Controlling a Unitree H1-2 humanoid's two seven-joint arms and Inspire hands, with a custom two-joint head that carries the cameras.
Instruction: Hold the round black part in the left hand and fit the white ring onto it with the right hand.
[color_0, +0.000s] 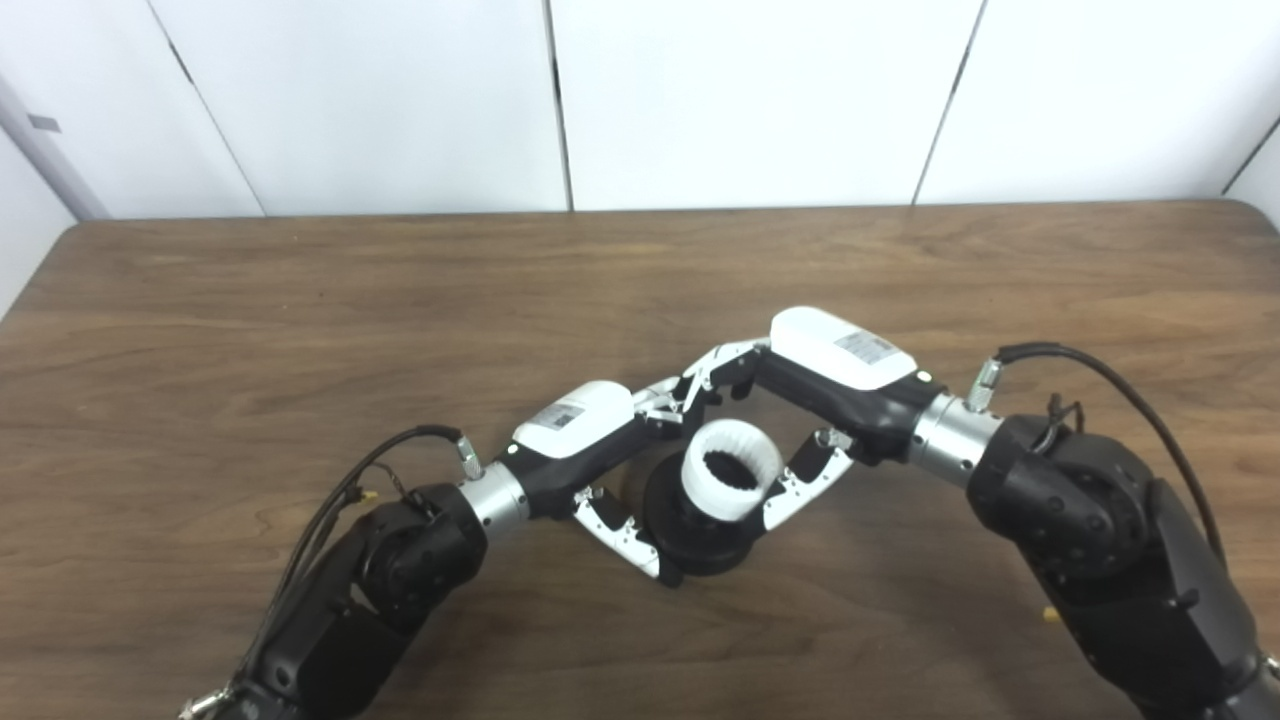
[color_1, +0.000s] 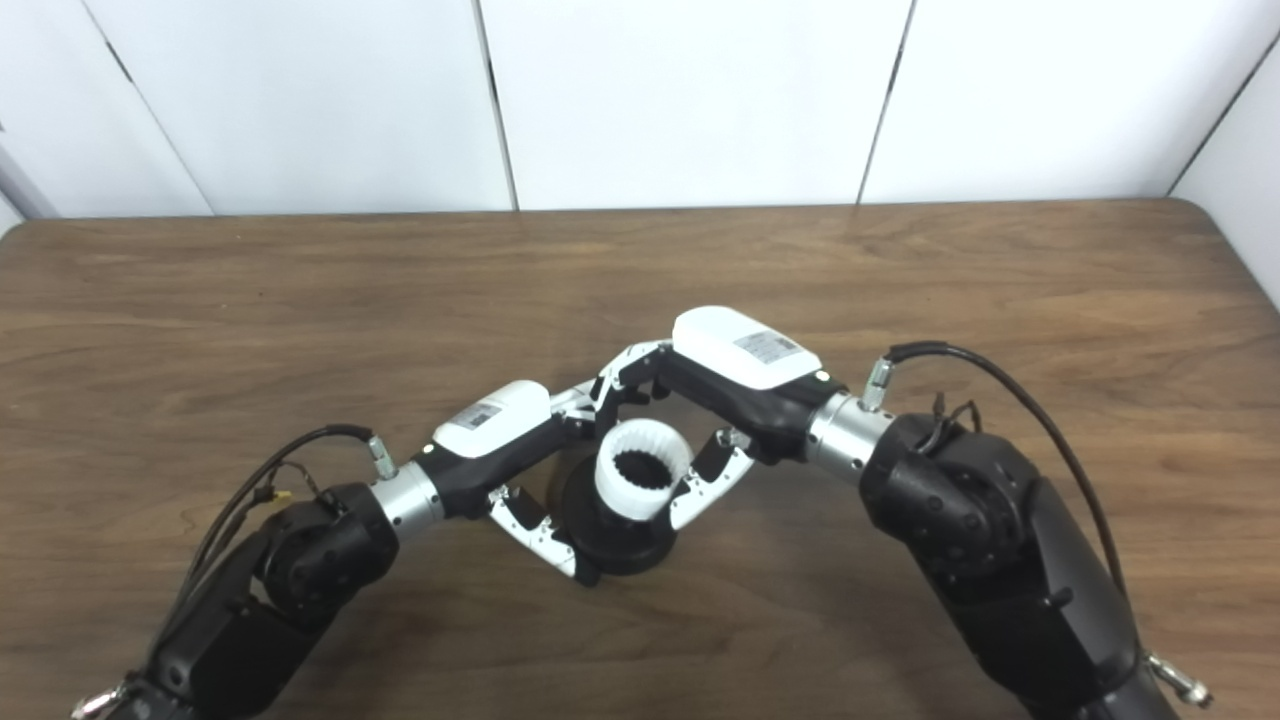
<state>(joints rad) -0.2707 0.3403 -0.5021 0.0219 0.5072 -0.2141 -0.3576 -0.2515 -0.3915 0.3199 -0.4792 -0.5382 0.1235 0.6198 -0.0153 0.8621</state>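
The round black part (color_0: 700, 535) sits at the middle front of the wooden table (color_0: 300, 320), held upright. My left hand (color_0: 600, 440) is shut on it, thumb along its near left side and fingers behind it. The white ring (color_0: 732, 483), toothed inside, sits on top of the black part. My right hand (color_0: 800, 400) is shut on the ring, thumb on its right side and fingers reaching over its far side. Both show the same way in the right eye view, the ring (color_1: 640, 483) on the black part (color_1: 615, 540).
White wall panels (color_0: 700, 100) stand behind the table's far edge. A black cable (color_0: 1100, 370) loops off the right wrist, and another (color_0: 370, 470) off the left wrist.
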